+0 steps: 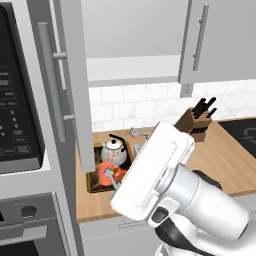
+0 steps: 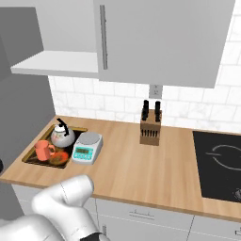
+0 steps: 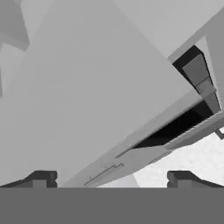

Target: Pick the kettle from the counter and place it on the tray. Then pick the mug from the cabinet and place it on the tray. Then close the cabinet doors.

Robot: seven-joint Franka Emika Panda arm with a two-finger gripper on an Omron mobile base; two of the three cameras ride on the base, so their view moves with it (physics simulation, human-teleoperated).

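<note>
The flat grey cabinet has one door swung open at nine o'clock; pushed off-centre, it could bounce back. On the plank-grained counter, the dark tray holds the round kettle and orange mug. The gripper fingers stand wide, empty.

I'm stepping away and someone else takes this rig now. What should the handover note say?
Gripper: open, holding nothing, facing a flat grey panel.
Kettle and mug both sit on the tray, at the left end of the counter.
Cabinet: the left door stands open; the right door is shut.
Done: kettle and mug placed.
Left: swing the open door shut.
</note>
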